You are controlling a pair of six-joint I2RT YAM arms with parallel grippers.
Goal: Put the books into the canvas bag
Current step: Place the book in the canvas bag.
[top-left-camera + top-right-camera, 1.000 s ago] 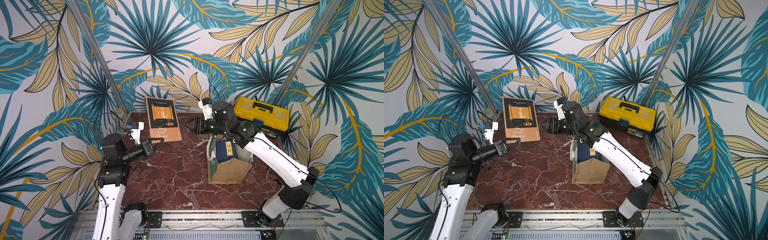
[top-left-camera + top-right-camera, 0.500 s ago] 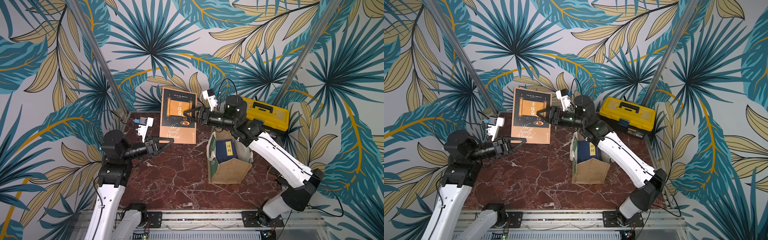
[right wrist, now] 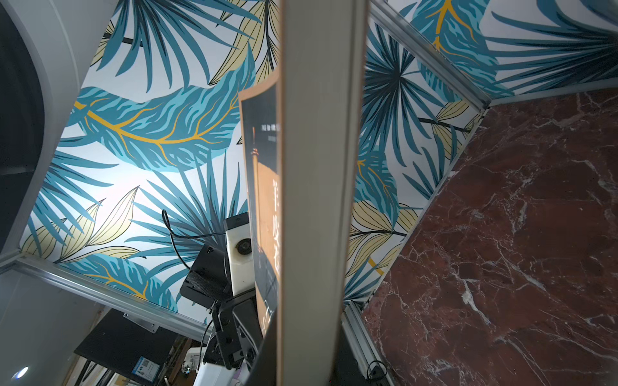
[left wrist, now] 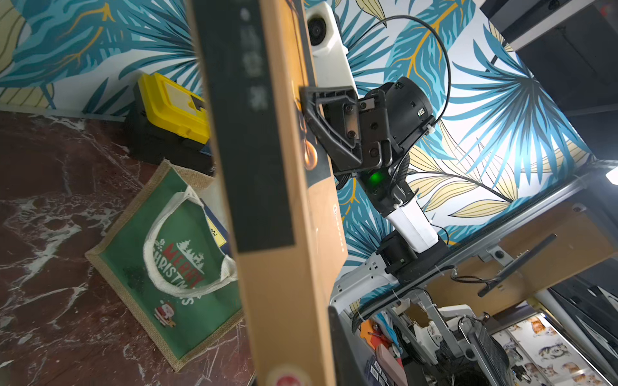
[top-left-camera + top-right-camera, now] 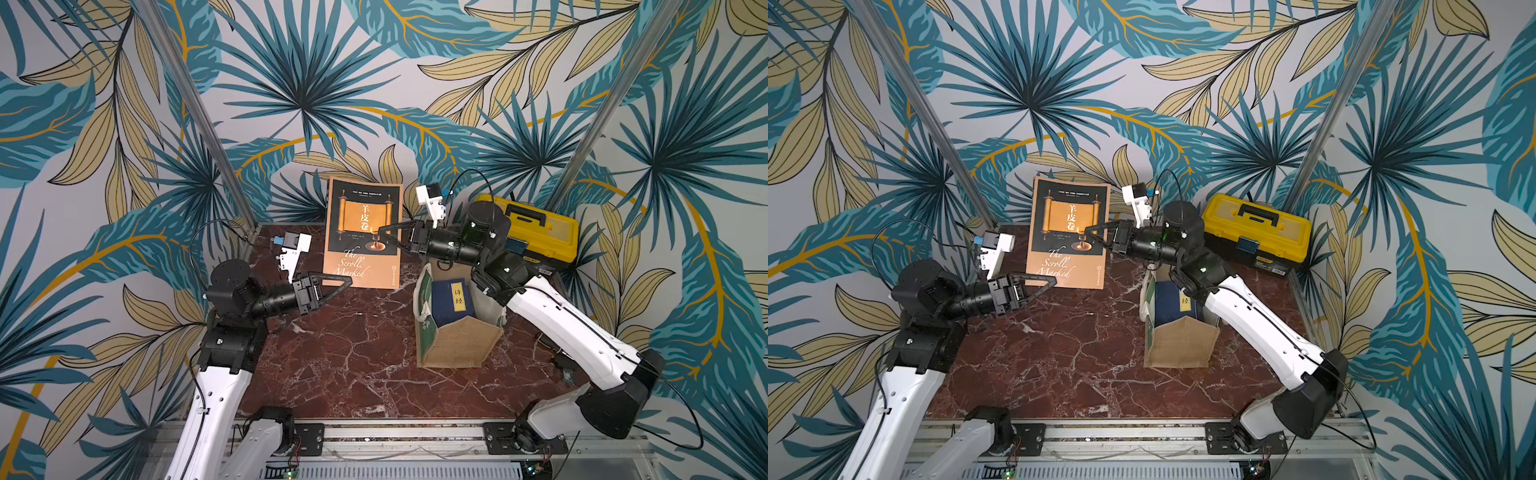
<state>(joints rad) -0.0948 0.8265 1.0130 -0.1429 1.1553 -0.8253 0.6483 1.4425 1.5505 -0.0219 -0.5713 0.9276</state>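
Spine lettering blurred on orange book (image 4: 284, 284), navy book (image 5: 1167, 299) in canvas bag (image 5: 1183, 345) half hidden behind right arm (image 5: 1258, 320)

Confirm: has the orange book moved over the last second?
Yes. The orange book shifted right, toward the yellow toolbox, and looks lifted off the table.

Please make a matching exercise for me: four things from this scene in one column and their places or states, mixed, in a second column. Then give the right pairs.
1. orange book
2. navy book
3. toolbox
4. bag

A. stands open on the table
B. inside the bag
C. gripped by the right gripper
D. yellow, at the table's far corner

Pairs: 1-C, 2-B, 3-D, 4-A
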